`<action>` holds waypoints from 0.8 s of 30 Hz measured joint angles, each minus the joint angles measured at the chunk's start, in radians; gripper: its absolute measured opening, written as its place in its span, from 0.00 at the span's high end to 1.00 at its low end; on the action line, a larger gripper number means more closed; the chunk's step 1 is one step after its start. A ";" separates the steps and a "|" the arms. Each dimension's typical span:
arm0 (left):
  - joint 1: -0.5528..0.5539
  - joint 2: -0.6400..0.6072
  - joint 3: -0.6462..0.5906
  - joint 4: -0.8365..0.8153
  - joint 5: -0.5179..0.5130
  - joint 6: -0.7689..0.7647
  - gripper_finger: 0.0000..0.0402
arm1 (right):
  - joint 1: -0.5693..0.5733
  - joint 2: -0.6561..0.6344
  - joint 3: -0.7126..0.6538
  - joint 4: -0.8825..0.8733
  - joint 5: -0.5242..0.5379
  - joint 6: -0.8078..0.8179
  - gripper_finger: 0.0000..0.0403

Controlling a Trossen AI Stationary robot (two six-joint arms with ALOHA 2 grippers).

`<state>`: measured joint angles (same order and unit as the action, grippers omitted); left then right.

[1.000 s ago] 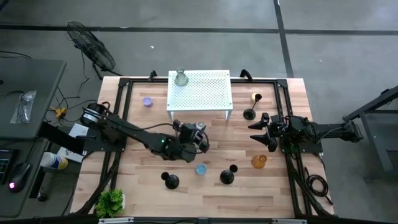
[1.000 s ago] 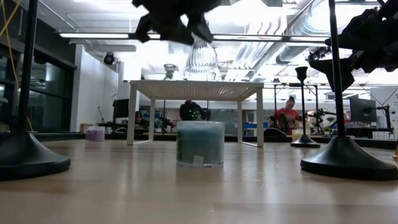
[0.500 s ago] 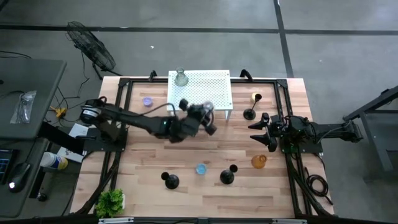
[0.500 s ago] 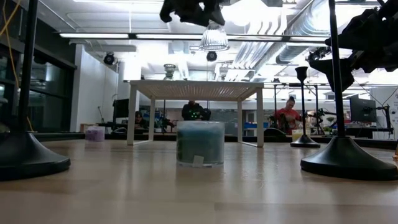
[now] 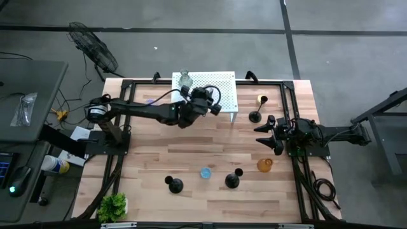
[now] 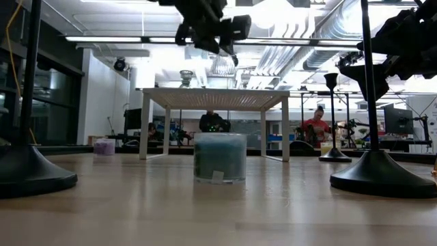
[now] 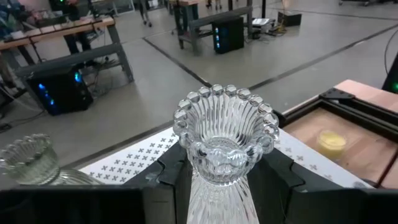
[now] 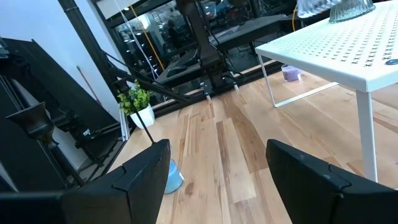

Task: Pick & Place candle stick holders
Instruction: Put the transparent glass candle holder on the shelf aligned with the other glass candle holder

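**Q:** Which step is in hand?

**A:** The carry, by the look of it. The left gripper is clamped on a clear ribbed glass holder, its beaded rim up between the dark fingers, over the white perforated stand in the upper centre of the high view. From table height the glass hangs just above the stand's top, not yet touching it.

**Q:** What does the next move call for?

**A:** Probably a straight lowering onto bare perforated surface, upright, and clear of the greenish glass cup already standing at the stand's upper-left corner. Then the jaws part.

**Q:** How is the arm posed?

**A:** The left arm stretches from the left edge of the high frame across to the stand, wrist above its front left part.

**Q:** And the other arm?

**A:** The right gripper waits at the right of the frame, jaws apart and holding nothing, between a black candle stick holder and an amber cup.

**Q:** The rest?

**A:** A blue cup and two more black holders stand along the lower centre.
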<state>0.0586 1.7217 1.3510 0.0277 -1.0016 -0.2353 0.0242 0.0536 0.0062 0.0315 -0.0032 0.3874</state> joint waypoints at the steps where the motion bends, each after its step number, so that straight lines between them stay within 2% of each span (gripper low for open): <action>1: 0.008 0.008 0.000 0.001 0.000 -0.008 0.71 | 0.000 0.000 0.000 0.000 0.000 0.000 0.36; 16: 0.148 0.033 0.000 -0.032 0.066 -0.149 0.71 | 0.000 0.000 0.000 0.000 0.000 0.000 0.36; 24: 0.164 0.077 0.002 -0.010 0.068 -0.164 0.71 | 0.000 0.000 0.000 0.000 0.000 0.000 0.36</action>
<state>0.2229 1.7983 1.3533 0.0179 -0.9333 -0.3989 0.0242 0.0536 0.0059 0.0315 -0.0033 0.3874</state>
